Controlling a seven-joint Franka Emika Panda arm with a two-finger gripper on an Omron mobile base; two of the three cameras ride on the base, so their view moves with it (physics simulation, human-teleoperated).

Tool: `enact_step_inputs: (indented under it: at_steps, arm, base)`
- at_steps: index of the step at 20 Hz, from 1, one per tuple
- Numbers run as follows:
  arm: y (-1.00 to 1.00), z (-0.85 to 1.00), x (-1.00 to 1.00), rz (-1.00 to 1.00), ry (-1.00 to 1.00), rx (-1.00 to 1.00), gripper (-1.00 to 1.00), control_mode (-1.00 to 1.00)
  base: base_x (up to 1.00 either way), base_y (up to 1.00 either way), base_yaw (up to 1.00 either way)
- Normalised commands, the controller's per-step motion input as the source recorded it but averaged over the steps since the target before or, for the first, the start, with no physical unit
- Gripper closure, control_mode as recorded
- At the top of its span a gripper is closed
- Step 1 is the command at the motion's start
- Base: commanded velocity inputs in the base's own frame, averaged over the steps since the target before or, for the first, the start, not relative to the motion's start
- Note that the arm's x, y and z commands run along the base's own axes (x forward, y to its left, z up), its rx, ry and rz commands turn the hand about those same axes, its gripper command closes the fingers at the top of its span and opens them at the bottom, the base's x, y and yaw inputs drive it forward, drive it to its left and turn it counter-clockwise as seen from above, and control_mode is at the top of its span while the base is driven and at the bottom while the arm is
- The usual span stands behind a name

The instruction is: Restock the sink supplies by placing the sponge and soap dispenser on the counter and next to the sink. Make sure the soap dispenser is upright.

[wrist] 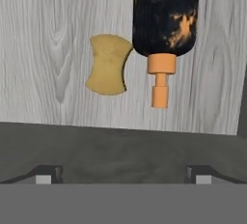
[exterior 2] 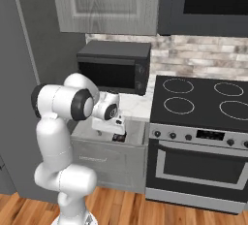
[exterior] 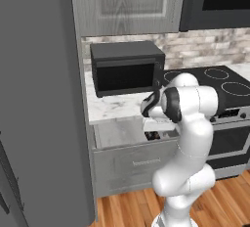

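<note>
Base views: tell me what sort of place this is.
A simulated home kitchen: a black stovetop with ring burners, a black microwave on a white marble counter, and grey cabinets above.

Kitchen: black stovetop (exterior 2: 201, 104) with oven (exterior 2: 201, 168) below, microwave (exterior: 127, 67) just beside it on marble counter (exterior: 114, 107), cabinets (exterior: 128, 3) above.

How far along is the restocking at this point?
Nothing looks placed yet. The sponge and the soap dispenser both lie on pale wood grain, apparently inside the open drawer, the dispenser on its side. The pincer hangs open above them, holding nothing. Both pickups and the placing beside the sink remain.
</note>
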Motion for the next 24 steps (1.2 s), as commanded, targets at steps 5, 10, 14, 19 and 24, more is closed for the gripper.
enact_step_inputs:
  at_steps: [5,10,14,19,24]
  arm:
    - [0.00,-0.51,-0.04,0.00,0.09,0.00,-1.00,-1.00]
    - [0.00,-0.05,-0.70,0.00,0.00,0.00,-1.00,-1.00]
    - [0.00,0.00,-0.98,0.00,0.00,0.00,-1.00,-1.00]
    - [0.00,0.03,-0.99,0.00,0.00,0.00,-1.00,-1.00]
    - [0.00,0.22,-0.98,0.00,0.00,0.00,-1.00,-1.00]
  base:
    - [0.00,0.00,0.00]
    - [0.00,0.00,0.00]
    - [0.00,0.00,0.00]
    - [0.00,0.00,0.00]
    - [0.00,0.00,0.00]
